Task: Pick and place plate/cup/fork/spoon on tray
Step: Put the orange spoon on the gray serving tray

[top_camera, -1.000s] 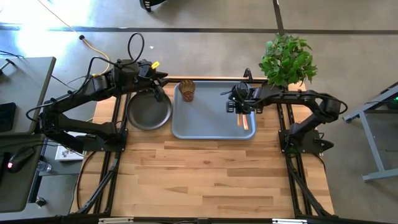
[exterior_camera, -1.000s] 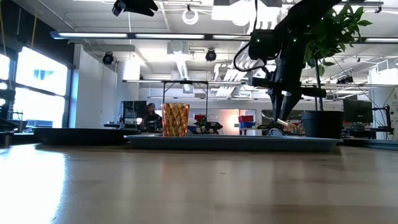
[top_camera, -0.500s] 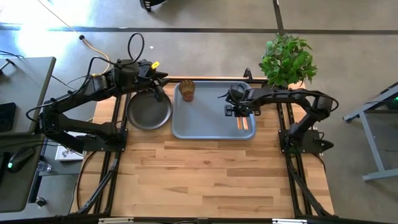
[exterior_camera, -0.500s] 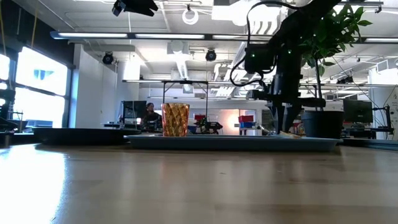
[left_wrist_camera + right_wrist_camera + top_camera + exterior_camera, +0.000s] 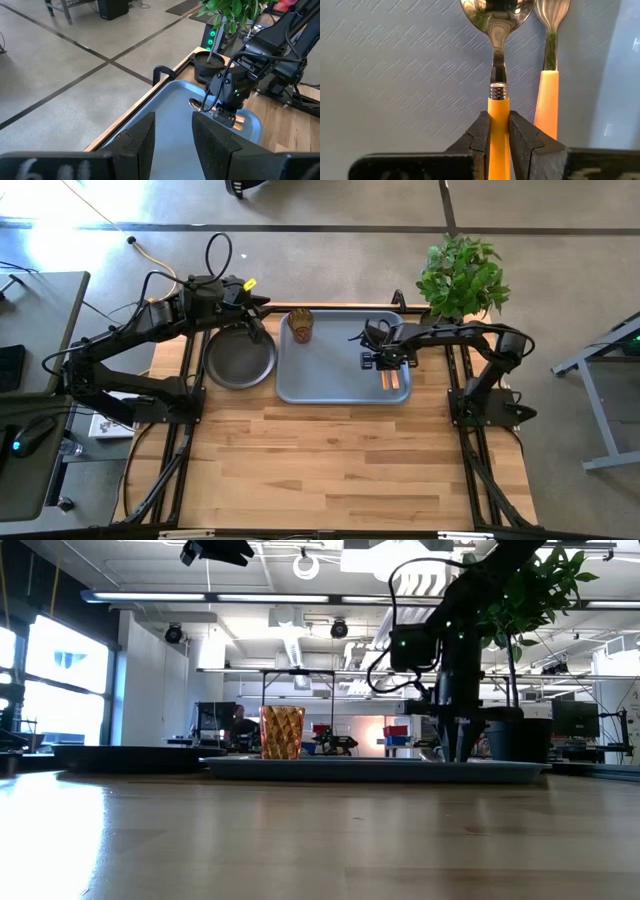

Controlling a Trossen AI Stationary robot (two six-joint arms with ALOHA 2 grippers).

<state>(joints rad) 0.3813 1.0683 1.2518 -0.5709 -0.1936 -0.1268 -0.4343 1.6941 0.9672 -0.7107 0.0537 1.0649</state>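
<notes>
The right gripper (image 5: 495, 131) had come down onto the tray (image 5: 330, 375), jaws clamped on the spoon (image 5: 496, 60) beside the fork (image 5: 549, 75), probably touching it. The left gripper (image 5: 172, 137), jaws apart, stayed over the plate (image 5: 238, 362).

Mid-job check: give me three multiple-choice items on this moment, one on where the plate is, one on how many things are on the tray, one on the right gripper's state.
1. Where is the plate?
A. on the tray
B. on the table left of the tray
C. in the left gripper

2. How many task things are on the tray?
A. one
B. two
C. three

3. The right gripper is:
A. shut on the spoon
B. open over the cup
C. shut on the fork

Key: 1 B, the plate lies beside the tray; 2 C, cup, fork and spoon are there; 3 A, its fingers pinch the spoon's handle.
</notes>
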